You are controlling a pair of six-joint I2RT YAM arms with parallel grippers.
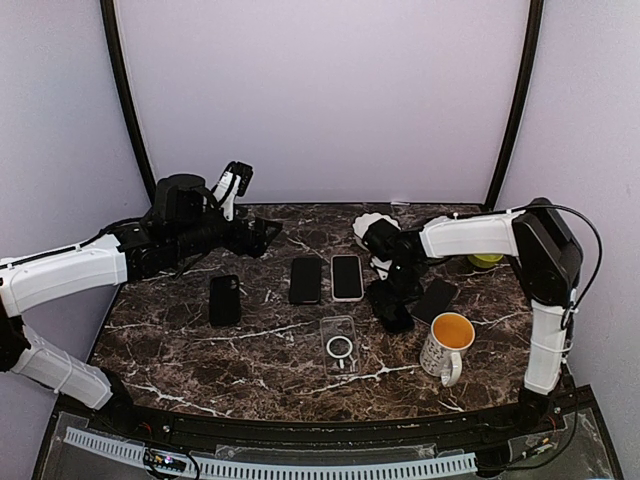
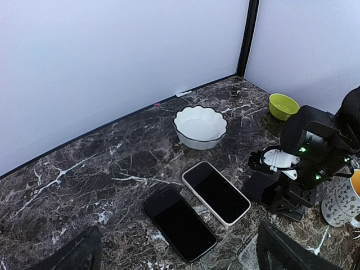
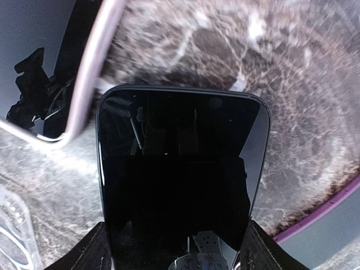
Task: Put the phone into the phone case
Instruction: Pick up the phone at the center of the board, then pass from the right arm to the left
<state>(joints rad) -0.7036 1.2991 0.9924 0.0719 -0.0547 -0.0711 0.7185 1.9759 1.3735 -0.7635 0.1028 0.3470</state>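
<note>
black phone, white-edged phone, white bowl behind

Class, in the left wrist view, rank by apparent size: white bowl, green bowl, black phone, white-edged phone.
Largest: black phone and white-edged phone, alike, nearest, unranked.
Then white bowl.
Smallest: green bowl, though farther away.

The phone is black with a glossy dark screen. It sits right of centre in the top view, angled diagonally, one end pinched between the 2 fingers of the right hand. The phone case is clear with a white ring, lying flat on the bench, lower centre, apart from the phone.
</note>
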